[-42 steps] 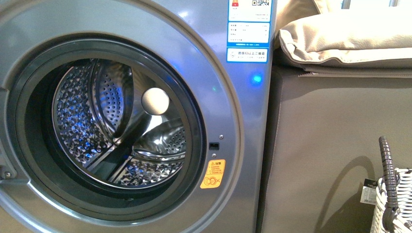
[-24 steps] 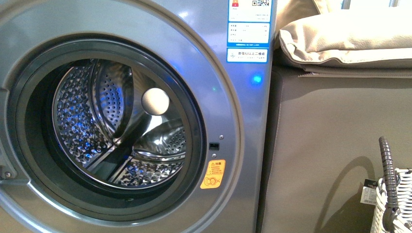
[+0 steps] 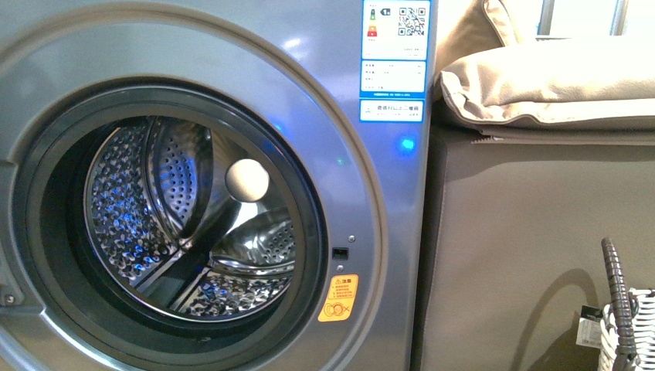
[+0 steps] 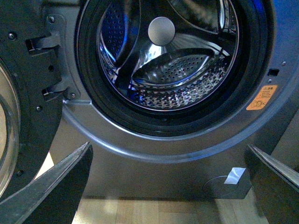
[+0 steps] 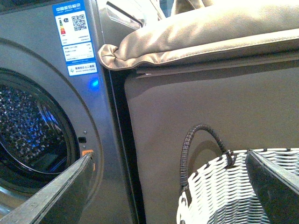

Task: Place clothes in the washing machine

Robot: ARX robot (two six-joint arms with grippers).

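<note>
The silver-grey washing machine (image 3: 324, 77) fills the left of the front view. Its round porthole is open, and the perforated steel drum (image 3: 185, 209) holds nothing I can see. No clothes are in any view. In the left wrist view, my left gripper (image 4: 168, 154) hangs open, low in front of the machine (image 4: 140, 163), below the porthole and empty. The open door (image 4: 18, 116) stands at one side. My right gripper (image 5: 168, 158) is open and empty beside the machine's (image 5: 28, 46) corner, with the white basket (image 5: 224, 191) just beyond its fingers.
A grey-brown cabinet (image 3: 525, 247) stands right of the machine with a beige cushion (image 3: 541, 85) on top. A white woven basket (image 3: 629, 332) with a dark handle sits at the lower right. Wooden floor (image 4: 140, 212) lies under the machine.
In the front view the whole scene has slid downward, so more of the labels at the machine's top shows. Nothing in the scene itself has moved.
</note>
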